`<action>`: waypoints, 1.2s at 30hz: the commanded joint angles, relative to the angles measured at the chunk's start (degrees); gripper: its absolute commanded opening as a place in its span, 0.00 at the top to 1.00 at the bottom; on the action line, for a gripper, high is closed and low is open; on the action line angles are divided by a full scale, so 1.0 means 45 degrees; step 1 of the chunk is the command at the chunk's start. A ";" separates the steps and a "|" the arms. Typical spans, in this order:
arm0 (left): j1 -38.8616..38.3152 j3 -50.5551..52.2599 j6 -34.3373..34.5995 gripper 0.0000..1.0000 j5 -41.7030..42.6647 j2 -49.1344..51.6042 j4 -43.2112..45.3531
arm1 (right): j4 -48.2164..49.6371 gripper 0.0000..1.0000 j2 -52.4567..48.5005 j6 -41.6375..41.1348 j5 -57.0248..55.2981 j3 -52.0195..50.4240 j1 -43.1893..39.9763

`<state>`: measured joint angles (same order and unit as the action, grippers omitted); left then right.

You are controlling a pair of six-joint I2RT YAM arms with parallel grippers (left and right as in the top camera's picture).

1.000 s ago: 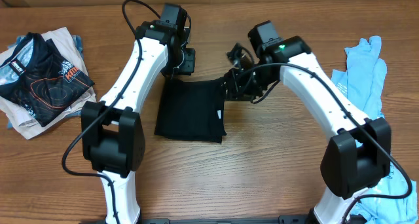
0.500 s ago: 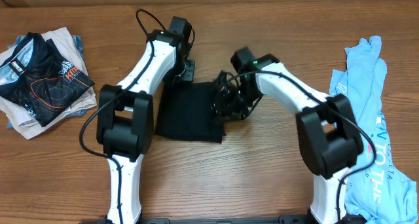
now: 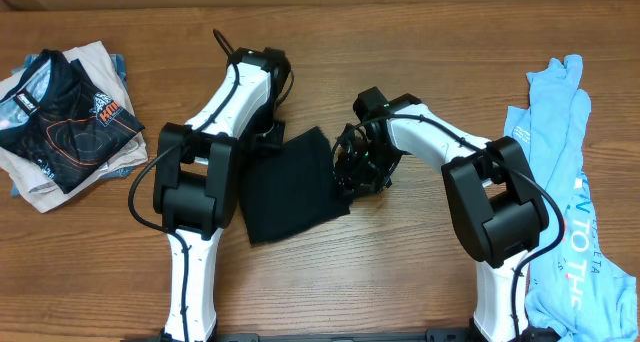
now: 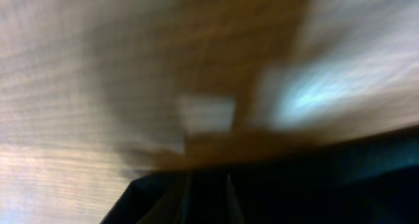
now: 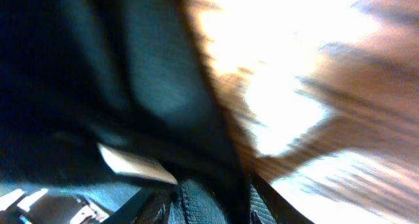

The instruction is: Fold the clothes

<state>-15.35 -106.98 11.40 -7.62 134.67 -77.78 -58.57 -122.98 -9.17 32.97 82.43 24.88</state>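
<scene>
Overhead, the wooden surface (image 3: pixel 400 272) fills the frame, and my two white arms rise from the bottom edge and bend inward toward the middle. My left arm (image 3: pixel 225 102) arches up and then tips down just left of centre. My right arm (image 3: pixel 450 147) reaches in from the right.

Along the right edge a light blue tee (image 3: pixel 565 182) lies crumpled in a long strip, with white lettering showing near its lower part. It is well apart from both pincers.

At the centre lies the black T-shirt (image 3: pixel 290 187), folded into a rough rectangle and sitting at a tilt, its lower corner pointing toward the bottom left. It lies between my two arms.

In the upper left, a small pile of clothes (image 3: pixel 65 112) rests on the surface, with a black printed jersey on top of beige fabric.

My left pincer (image 3: pixel 268 134) is at the shirt's upper left corner. The left wrist view is badly blurred, with only dark cloth along its bottom, so I cannot tell whether that pincer is released or clenched.

My right pincer (image 3: pixel 350 167) is at the shirt's right edge. In the right wrist view, a ridge of black cloth runs down into the gap between my fingers, and it is part open around the shirt. A small white label (image 5: pixel 134 164) shows on the cloth just beside them.
</scene>
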 commanded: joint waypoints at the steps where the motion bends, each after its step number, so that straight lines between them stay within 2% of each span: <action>1: 0.0233 0.0005 0.1039 0.85 -0.0369 0.0316 -0.1156 | 0.0243 0.60 -0.0136 -0.0107 -0.2297 0.0267 -0.0544; 6: 0.0330 -0.0005 0.1103 0.95 -0.0457 0.0311 -0.1724 | -0.0520 0.60 -0.0131 -0.0102 -0.3502 0.1263 -0.1462; 11: 0.0704 -0.0525 0.1865 0.96 -0.0758 0.0151 -0.2006 | -0.2176 0.60 -0.0058 -0.0102 -0.4517 0.2866 -0.2365; 15: 0.0918 -0.1511 0.1851 0.96 -0.0748 -0.0340 -0.2195 | -0.3628 0.60 0.0214 0.0083 -0.4240 0.3949 -0.2608; 18: 0.1010 -0.2395 0.1851 0.95 -0.0758 -0.0947 -0.2234 | -0.4260 0.60 0.0641 0.0767 -0.2671 0.4226 -0.2322; 19: 0.1025 -0.2662 0.1821 0.87 -0.0763 -0.1200 -0.2225 | -0.4318 0.60 0.0763 0.1025 -0.1991 0.4226 -0.2166; 20: 0.1030 -0.2866 0.1768 0.62 -0.0753 -0.1447 -0.2215 | -0.4357 0.60 0.0889 0.1161 -0.1209 0.4221 -0.1972; 21: 0.1030 -0.2963 0.1763 0.33 -0.0743 -0.1642 -0.2171 | -0.4352 0.60 0.0957 0.1161 -0.0675 0.4221 -0.1802; 22: 0.1030 -0.3007 0.1758 0.26 -0.0738 -0.1846 -0.2123 | -0.4313 0.60 0.1035 0.1219 -0.0073 0.4221 -0.1574; 25: 0.1030 -0.3011 0.1734 0.24 -0.0743 -0.2127 -0.2297 | -0.4148 0.60 0.1039 0.1384 0.1054 0.4206 -0.0967; 27: 0.1030 -0.3002 0.1598 0.25 -0.0733 -0.2123 -0.2599 | -0.4031 0.60 0.1039 0.1384 0.1389 0.4124 -0.0559; 28: 0.1025 -0.2977 0.1603 0.30 -0.0724 -0.2103 -0.2744 | -0.4061 0.60 0.1039 0.1384 0.1423 0.4095 -0.0311; 31: 0.1020 -0.2890 0.1316 0.50 -0.0073 -0.2098 -0.2977 | -0.4206 0.60 0.1039 0.1384 0.1409 0.3910 0.0403; 33: 0.0986 -0.2832 0.0937 0.60 0.0588 -0.2098 -0.2973 | -0.4148 0.60 0.1039 0.1384 0.1413 0.3653 0.0831; 36: 0.0918 -0.2691 0.0544 0.85 0.0996 -0.2098 -0.2939 | -0.3628 0.60 0.1035 0.1355 0.1423 0.3094 0.1379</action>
<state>-10.83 -119.83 16.62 -6.57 125.16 -90.91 -76.12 -120.60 -3.77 37.60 98.56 29.23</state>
